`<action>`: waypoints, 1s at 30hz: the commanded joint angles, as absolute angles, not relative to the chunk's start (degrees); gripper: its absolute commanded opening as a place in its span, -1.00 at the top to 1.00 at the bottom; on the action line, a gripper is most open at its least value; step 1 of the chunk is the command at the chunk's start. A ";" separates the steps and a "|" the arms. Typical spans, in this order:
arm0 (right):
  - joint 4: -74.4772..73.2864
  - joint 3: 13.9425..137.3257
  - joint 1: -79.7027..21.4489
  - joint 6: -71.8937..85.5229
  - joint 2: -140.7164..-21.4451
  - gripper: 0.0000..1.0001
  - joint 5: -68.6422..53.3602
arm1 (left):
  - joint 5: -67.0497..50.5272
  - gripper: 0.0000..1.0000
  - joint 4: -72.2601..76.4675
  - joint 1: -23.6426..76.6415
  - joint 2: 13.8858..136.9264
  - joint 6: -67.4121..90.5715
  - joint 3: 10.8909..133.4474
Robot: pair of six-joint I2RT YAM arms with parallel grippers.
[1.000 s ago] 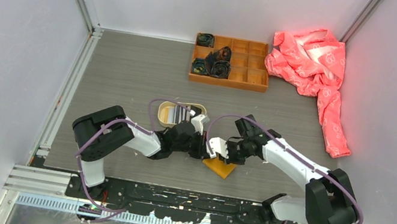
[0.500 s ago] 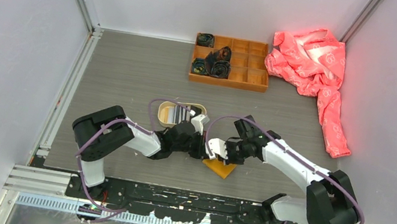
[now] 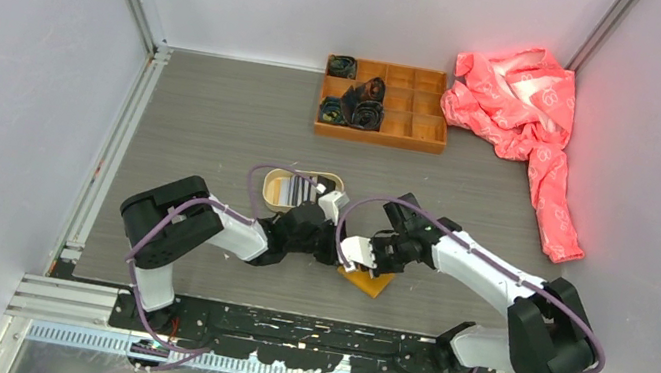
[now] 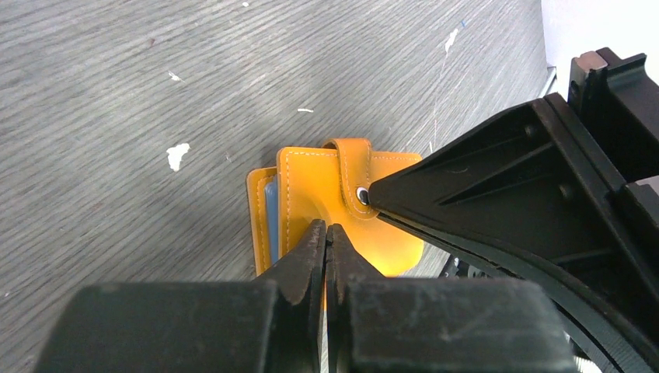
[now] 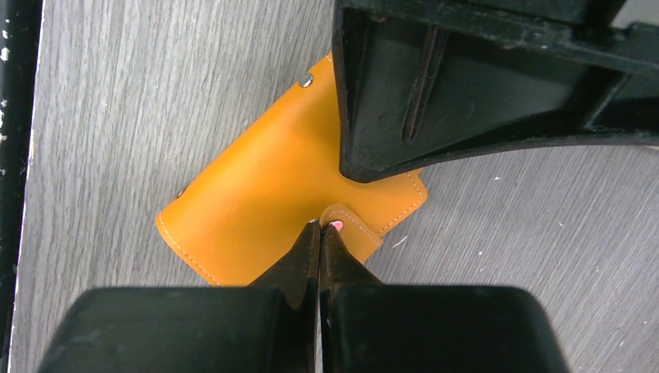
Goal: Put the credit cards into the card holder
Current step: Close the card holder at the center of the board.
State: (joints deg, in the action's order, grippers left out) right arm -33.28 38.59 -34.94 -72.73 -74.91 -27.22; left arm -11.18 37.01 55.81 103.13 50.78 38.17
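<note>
- The card holder (image 4: 311, 186) lies flat on the table (image 3: 216, 117), close to the oval tray (image 3: 277, 188), on the tray's side nearest the arm bases and a little to its right.
- The credit cards (image 3: 304, 187) stand bunched inside the oval tray, dark stripes showing; how many there are is too small to tell.
- The left gripper (image 4: 325, 229) is clenched, its tips together and resting on the holder's top cover. It pinches the holder.
- The right gripper (image 5: 319, 225) is clenched too, its tips meeting at the strap tab (image 4: 351, 159), right by the snap (image 4: 362, 193). Whether a sliver of strap is pinched, I cannot tell.
- The holder looks like soft stitched leather: light, pliable and smooth-faced, so it will likely skate on the table unless one gripper pins it.
- The strap is probably the best hold. It is thin, it stands proud of the cover, and lifting it should pop the snap.
- A pale blue-grey layer (image 4: 269, 208) shows between the covers; lining or card, I cannot tell.
- The cards look thin, stiff and slick. Pinching one by a raised edge where it stands in the tray should work better than prying it up once it lies flat.
- Feeding a stiff card into a floppy pocket likely needs the mouth held open by the other gripper.
</note>
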 commanded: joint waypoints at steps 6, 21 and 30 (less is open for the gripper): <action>-40.35 40.80 -34.96 -74.46 -72.30 0.99 -27.78 | -12.21 1.00 32.86 56.57 102.23 50.01 37.38; -39.35 39.75 -34.39 -74.61 -72.09 0.99 -28.68 | -12.04 1.00 32.56 56.72 102.31 50.01 37.66; -38.23 39.37 -36.90 -74.50 -73.97 0.99 -26.04 | -12.18 1.00 32.51 56.83 102.62 50.01 37.98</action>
